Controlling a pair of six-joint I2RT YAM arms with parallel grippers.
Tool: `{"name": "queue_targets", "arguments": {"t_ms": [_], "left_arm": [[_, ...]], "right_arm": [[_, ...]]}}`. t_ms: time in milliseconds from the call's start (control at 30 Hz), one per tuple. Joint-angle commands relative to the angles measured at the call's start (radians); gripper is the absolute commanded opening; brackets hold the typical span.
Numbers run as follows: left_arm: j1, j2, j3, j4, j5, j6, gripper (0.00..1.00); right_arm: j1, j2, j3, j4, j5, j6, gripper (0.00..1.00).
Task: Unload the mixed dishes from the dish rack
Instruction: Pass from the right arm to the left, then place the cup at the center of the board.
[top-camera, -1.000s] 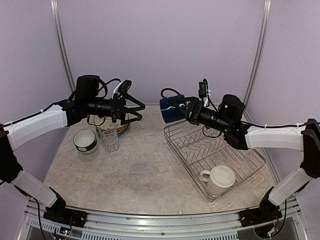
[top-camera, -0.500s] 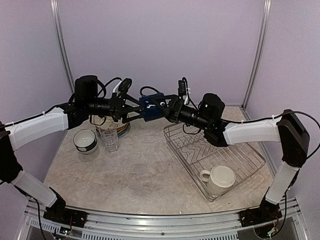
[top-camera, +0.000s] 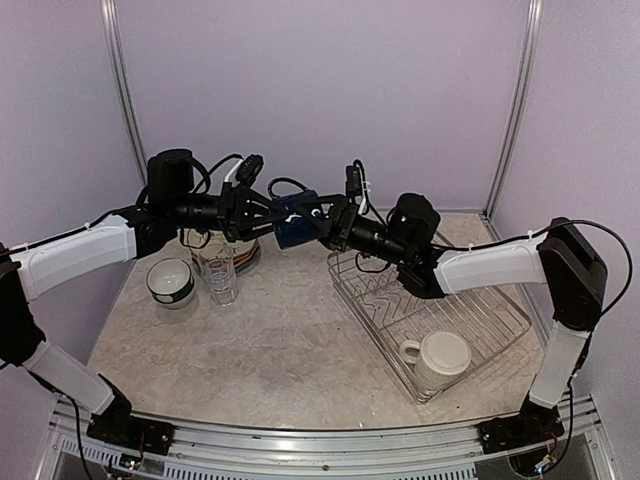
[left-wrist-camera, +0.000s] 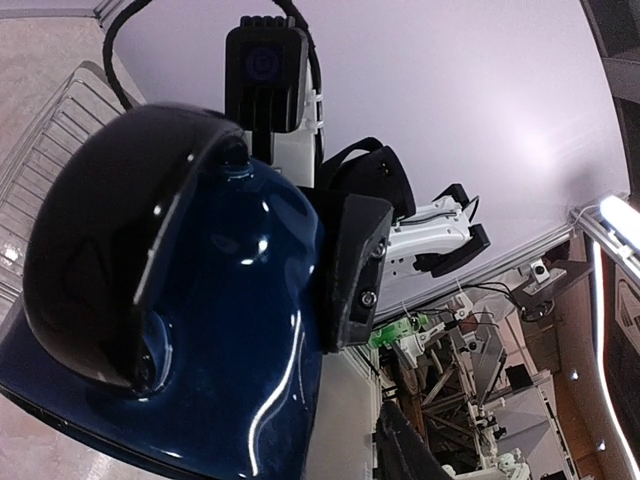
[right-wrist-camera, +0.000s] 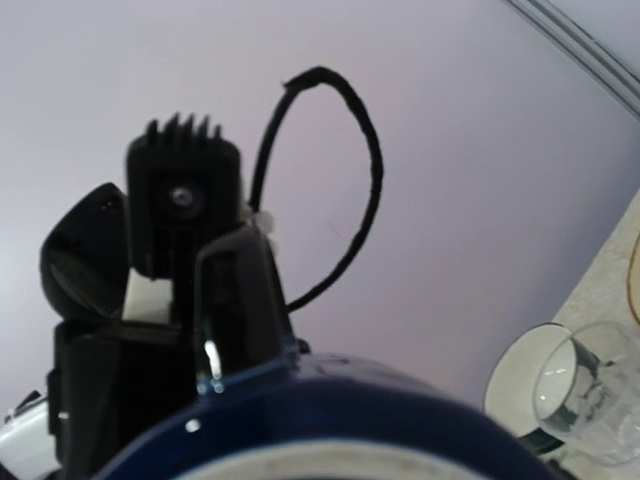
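While right claw (top-camera: 312, 223) grips navy mug (top-camera: 291, 234) aloft and grip of left claw (top-camera: 267, 215) cannot be told, early release risks a drop.

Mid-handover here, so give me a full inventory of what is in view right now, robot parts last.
navy mug: one, dark blue, in the air between the two grippers, left of the rack
large cream mug: one, cream, in the near corner of the dish rack
dish rack: one, silver wire, right side of the table
bowl: one, pale with a dark band, left side of the table
clear glass: one certain, right of the bowl; a second may stand behind it
plates: stacked, count unclear, behind the glass
table: one, mottled beige
right gripper: black, gripping the navy mug
left gripper: black, jaws around the mug's other side; grip unclear
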Motion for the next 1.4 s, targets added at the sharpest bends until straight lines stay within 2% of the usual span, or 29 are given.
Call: {"name": "queue_targets", "arguments": {"t_ms": [0, 167, 300, 333, 400, 567, 667, 933, 1200, 1367], "left_arm": [[0.008, 0.004, -0.009, 0.052, 0.029, -0.015, 0.27], [0.013, 0.014, -0.002, 0.045, 0.034, -0.029, 0.13], [0.013, 0.022, -0.001, 0.03, 0.018, -0.024, 0.0], [0.013, 0.022, -0.001, 0.021, 0.012, -0.017, 0.0], [0.012, 0.024, -0.005, 0.017, 0.004, -0.01, 0.0], [0.015, 0.023, -0.016, 0.038, 0.005, -0.018, 0.0], [0.015, 0.012, -0.023, 0.037, -0.006, 0.001, 0.0], [0.018, 0.003, 0.004, -0.06, -0.046, 0.071, 0.0], [-0.004, -0.012, 0.041, -0.226, -0.171, 0.21, 0.0], [-0.032, -0.028, 0.079, -0.346, -0.299, 0.329, 0.0]], "right_arm": [[0.017, 0.002, 0.051, 0.082, 0.005, 0.002, 0.17], [0.022, -0.002, 0.037, 0.056, 0.018, -0.017, 0.18], [0.022, -0.004, 0.017, 0.052, 0.022, -0.026, 0.26], [0.022, -0.014, 0.002, 0.047, 0.025, -0.033, 0.3], [0.022, -0.041, -0.03, 0.032, 0.042, -0.051, 0.41], [0.018, -0.133, -0.089, -0.098, 0.104, -0.142, 0.85], [0.012, -0.181, -0.114, -0.16, 0.119, -0.178, 0.99], [-0.035, -0.354, -0.252, -0.276, 0.166, -0.233, 1.0], [-0.042, -0.62, -0.314, -0.644, 0.4, -0.383, 1.0], [-0.042, -0.786, -0.339, -0.885, 0.571, -0.437, 1.0]]}}
